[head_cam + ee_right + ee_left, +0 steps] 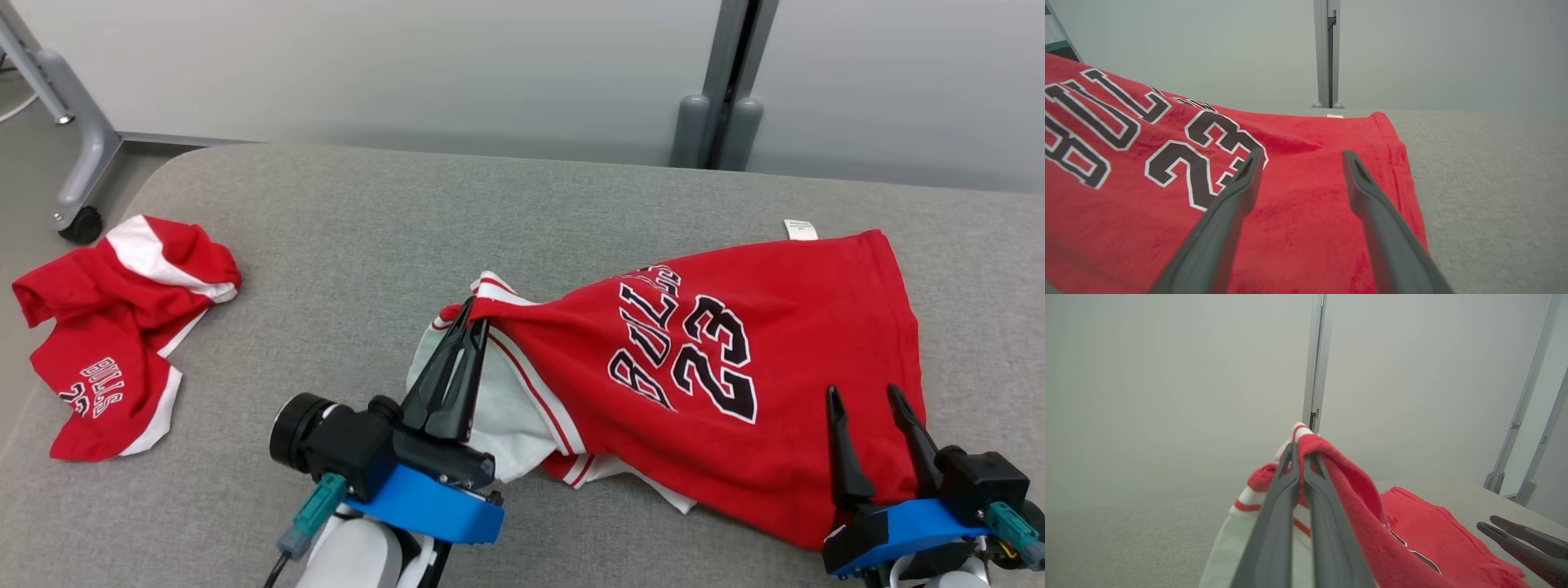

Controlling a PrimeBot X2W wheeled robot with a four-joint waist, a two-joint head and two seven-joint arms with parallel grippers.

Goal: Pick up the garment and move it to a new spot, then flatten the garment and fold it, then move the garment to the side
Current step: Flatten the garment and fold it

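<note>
A red garment [784, 367] with black "BULLS 23" lettering and white trim lies spread over the right half of the grey table, its print facing up. My left gripper [476, 318] is shut on the garment's bunched red and white edge at its left end and lifts that edge a little. The left wrist view has the fabric [1331, 465] draped over the closed fingers [1274, 522]. My right gripper [864, 396] stands open over the garment's lower right part. In the right wrist view its fingers [1241, 192] hover apart above the red cloth [1306, 196], holding nothing.
A second red and white jersey [122, 327] lies crumpled at the table's left edge [49, 384]. A wheeled metal stand leg [77, 212] is on the floor beyond the left corner. A grey post [718, 122] rises behind the table's far edge.
</note>
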